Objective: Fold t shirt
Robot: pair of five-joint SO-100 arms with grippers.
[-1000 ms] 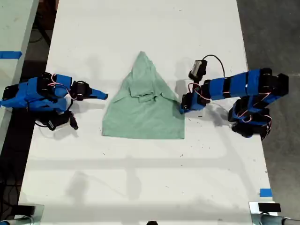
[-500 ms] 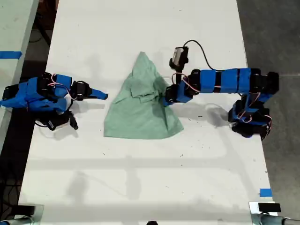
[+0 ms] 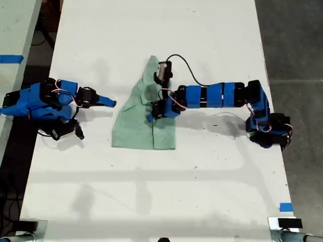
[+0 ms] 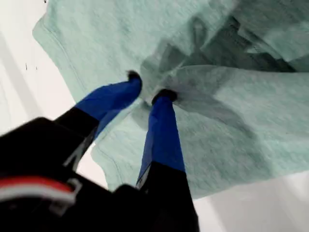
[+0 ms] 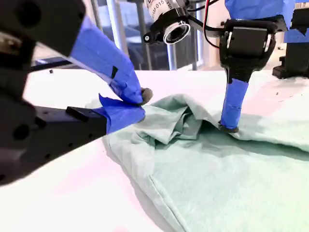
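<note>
The pale mint-green t shirt (image 3: 135, 128) lies wrinkled on the white table (image 3: 151, 191), its side at the exterior view's right folded over toward the middle. My first gripper (image 3: 154, 115) reaches in from the exterior view's right and is shut on a pinch of the t shirt (image 4: 231, 121) between its blue fingers (image 4: 161, 130). My second gripper (image 3: 111, 103) rests at the exterior view's left, a short gap from the cloth, shut on nothing. In the second wrist view, my second gripper (image 5: 141, 104) sits just before the t shirt (image 5: 231, 179), with my first gripper (image 5: 229, 126) pressing into the folds.
Blue tape (image 3: 285, 206) marks the table near the exterior view's lower right. A second table with blue tape (image 3: 11, 58) stands at the exterior view's left. Dark floor (image 3: 292, 40) lies beyond the table edge at the exterior view's right.
My first gripper has swept toward the exterior view's left, dragging the shirt's edge over the middle; the shirt is now narrower. The second arm has not moved.
</note>
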